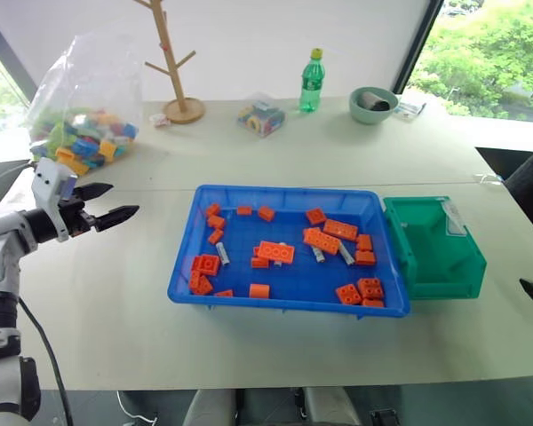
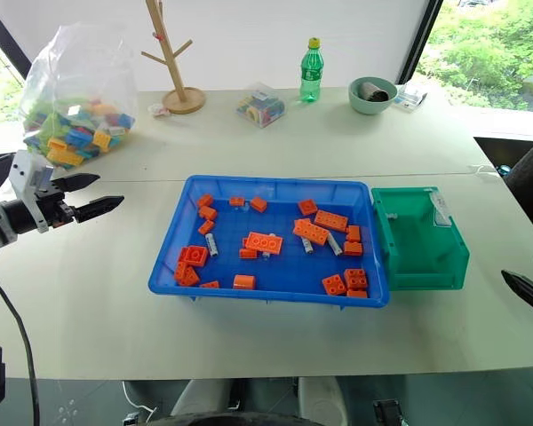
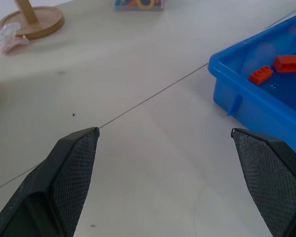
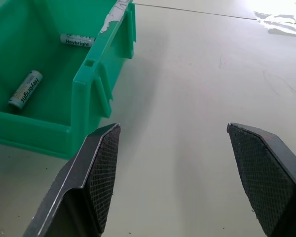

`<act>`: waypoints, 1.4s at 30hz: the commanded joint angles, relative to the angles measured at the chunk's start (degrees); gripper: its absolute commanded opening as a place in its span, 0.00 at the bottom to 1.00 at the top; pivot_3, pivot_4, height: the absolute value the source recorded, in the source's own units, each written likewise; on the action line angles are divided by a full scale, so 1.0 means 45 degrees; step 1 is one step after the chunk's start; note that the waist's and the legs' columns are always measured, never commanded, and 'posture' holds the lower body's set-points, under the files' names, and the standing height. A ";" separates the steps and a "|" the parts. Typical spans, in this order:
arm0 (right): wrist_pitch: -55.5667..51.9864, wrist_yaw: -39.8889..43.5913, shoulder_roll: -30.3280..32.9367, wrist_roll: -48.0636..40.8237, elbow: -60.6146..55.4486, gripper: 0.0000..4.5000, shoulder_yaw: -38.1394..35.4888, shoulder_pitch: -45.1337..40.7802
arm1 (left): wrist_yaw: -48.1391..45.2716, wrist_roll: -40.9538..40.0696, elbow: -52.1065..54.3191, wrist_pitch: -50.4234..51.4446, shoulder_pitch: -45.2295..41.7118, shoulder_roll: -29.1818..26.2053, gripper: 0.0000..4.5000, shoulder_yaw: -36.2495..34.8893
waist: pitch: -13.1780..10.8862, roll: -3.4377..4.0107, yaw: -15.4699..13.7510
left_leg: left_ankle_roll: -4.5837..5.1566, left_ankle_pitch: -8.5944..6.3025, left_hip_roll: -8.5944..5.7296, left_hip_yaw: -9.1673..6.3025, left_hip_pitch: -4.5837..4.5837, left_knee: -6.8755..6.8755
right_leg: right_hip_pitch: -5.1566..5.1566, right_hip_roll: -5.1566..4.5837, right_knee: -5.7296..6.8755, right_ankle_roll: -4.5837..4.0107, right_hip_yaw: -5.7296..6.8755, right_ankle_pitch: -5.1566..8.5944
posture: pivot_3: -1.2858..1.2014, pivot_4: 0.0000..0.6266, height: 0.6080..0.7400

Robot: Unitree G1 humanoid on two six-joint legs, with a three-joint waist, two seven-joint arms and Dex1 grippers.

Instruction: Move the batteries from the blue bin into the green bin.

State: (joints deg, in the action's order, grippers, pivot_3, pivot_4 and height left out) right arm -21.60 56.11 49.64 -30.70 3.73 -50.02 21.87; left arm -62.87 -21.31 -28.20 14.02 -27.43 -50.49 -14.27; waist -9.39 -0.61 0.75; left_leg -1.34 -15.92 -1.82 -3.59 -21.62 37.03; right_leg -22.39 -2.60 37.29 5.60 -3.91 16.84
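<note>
The blue bin (image 1: 284, 190) lies mid-table, strewn with orange bricks (image 1: 275, 252). Three silver batteries lie among them: one on the left (image 1: 222, 255) and two side by side right of centre (image 1: 318, 254) (image 1: 346, 254). Against its right end stands the green bin (image 1: 398, 244), and two more batteries (image 4: 25, 89) (image 4: 78, 40) rest on its floor. My left gripper (image 1: 123, 200) hovers open over bare table, well left of the blue bin. My right gripper (image 4: 173, 126) is open and empty above the table, just right of the green bin.
A big bag of coloured bricks (image 1: 80, 111) sits at the far left. Along the back stand a wooden peg stand (image 1: 176, 67), a small bag of bricks (image 1: 261, 117), a green bottle (image 1: 312, 82) and a pale-green bowl (image 1: 373, 104).
</note>
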 commanded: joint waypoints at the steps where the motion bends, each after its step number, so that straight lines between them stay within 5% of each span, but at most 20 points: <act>1: 0.0209 -0.0018 0.0024 -0.0070 -0.0018 0.79 -0.0579 0.0074 | 0.0065 0.0128 0.0014 -0.0363 -0.0269 -0.0066 1.00 -0.0110 | 0.0000 0.0000 -0.0001 | 0.0000 0.0000 0.0000 0.0000 0.0000 0.0000 | 0.0000 0.0000 0.0000 0.0000 0.0000 0.0000 | 0.52 0.24 0.97; 31: -0.0320 0.0118 0.1505 -0.0083 -0.0356 0.79 -0.0411 -0.0959 | -0.0234 -0.0342 0.1030 0.0731 -0.0561 0.0166 1.00 -0.0090 | -0.0016 -0.0023 0.0002 | 0.0000 0.0000 0.0000 0.0001 -0.0004 0.0000 | -0.0001 -0.0001 -0.0006 0.0001 0.0000 0.0000 | 0.52 0.24 0.97; 36: -0.1458 0.0484 0.2823 -0.1011 -0.2155 0.79 0.1609 -0.3350 | -0.2076 -0.0990 0.1858 0.2082 -0.1698 -0.0354 1.00 0.0497 | -0.0029 -0.0043 0.0125 | 0.0000 0.0000 0.0003 0.0002 0.0011 0.0005 | 0.0000 0.0007 0.0010 0.0001 0.0007 -0.0003 | 0.52 0.24 0.97; 42: -0.2649 0.0468 0.2748 -0.1367 -0.4096 0.79 0.6893 -0.8043 | -0.5243 -0.1391 0.3286 0.2900 -0.2499 -0.1428 1.00 0.1870 | -0.0043 -0.0045 0.0226 | 0.0002 -0.0002 0.0012 0.0003 -0.0013 -0.0011 | -0.0030 0.0015 0.0005 0.0000 0.0022 -0.0003 | 0.52 0.24 0.97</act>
State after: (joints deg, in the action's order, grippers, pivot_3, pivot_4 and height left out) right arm -32.37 58.41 62.91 -36.50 -11.89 -24.17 -11.52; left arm -82.60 -26.88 -15.40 26.75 -37.92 -55.20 -7.10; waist -9.59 -0.81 1.77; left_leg -1.33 -15.92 -1.77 -3.58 -21.78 36.99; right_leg -22.62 -2.54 37.31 5.60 -3.80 16.83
